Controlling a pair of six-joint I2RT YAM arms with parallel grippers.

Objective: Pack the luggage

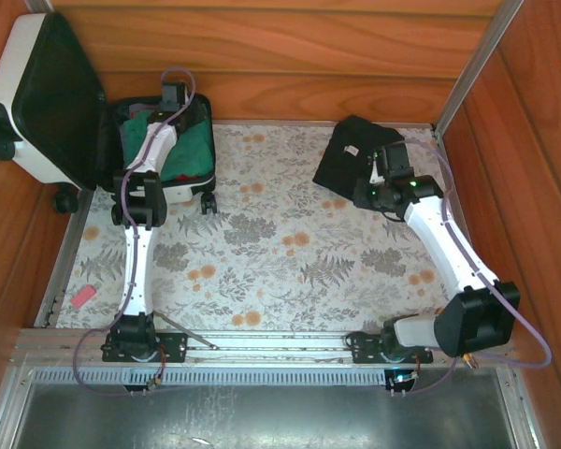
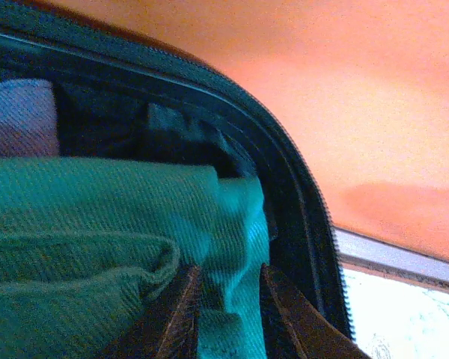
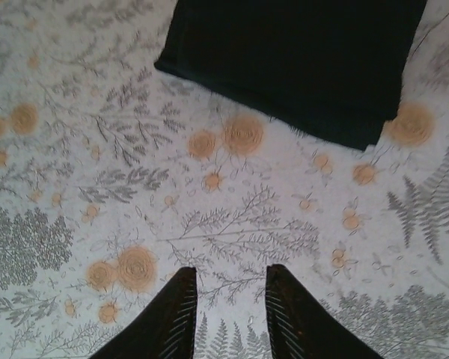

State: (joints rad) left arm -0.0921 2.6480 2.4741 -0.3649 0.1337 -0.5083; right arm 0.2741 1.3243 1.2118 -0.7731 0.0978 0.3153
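green cloth point(image 2: 82, 224) sits in the luggage point(image 1: 23, 122) under our parted left gripper point(image 2: 228, 314); a black garment point(image 3: 299, 60) waits beyond our parted, empty right gripper point(image 3: 228, 314).

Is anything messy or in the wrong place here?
Yes. A black folded garment lies out at the far right of the table, away from the open luggage at the far left. Inside the luggage, the green cloth is bunched up, not flat. A small pink thing sits alone by the left edge.
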